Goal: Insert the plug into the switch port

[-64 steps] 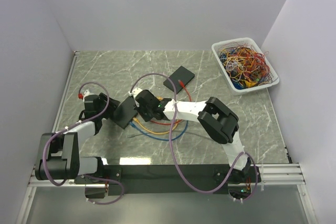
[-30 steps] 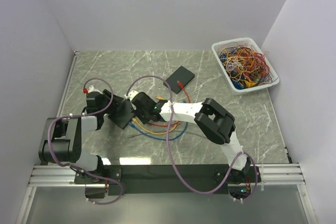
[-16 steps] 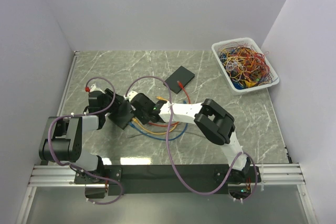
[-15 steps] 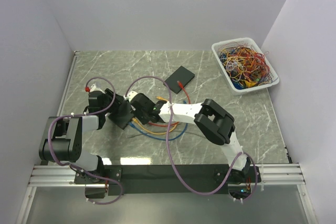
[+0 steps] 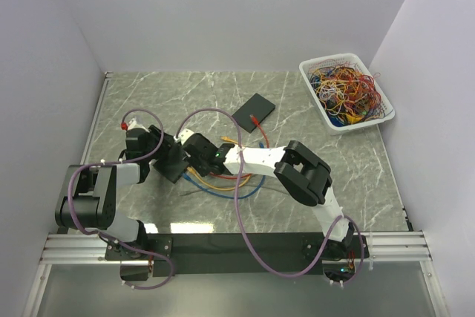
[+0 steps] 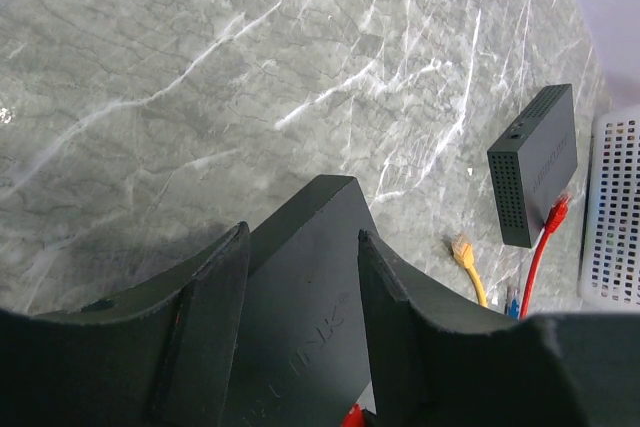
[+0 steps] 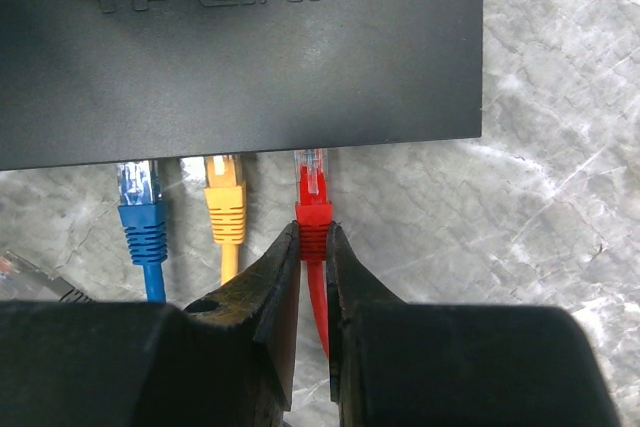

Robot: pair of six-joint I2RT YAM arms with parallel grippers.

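Plug (image 7: 313,209) at switch (image 7: 240,47) front edge

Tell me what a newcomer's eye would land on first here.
The right gripper pinches a red plug at the edge of the black switch, next to a yellow plug and a blue plug in its ports, left of centre overhead. The left gripper clamps that switch from the opposite side. At the far right, a white basket brims with tangled cables.

Both arms converge, the left gripper (image 6: 301,239) seemingly clamped across the switch (image 6: 300,332), the right gripper (image 7: 313,235) pinching the red plug (image 7: 312,209).
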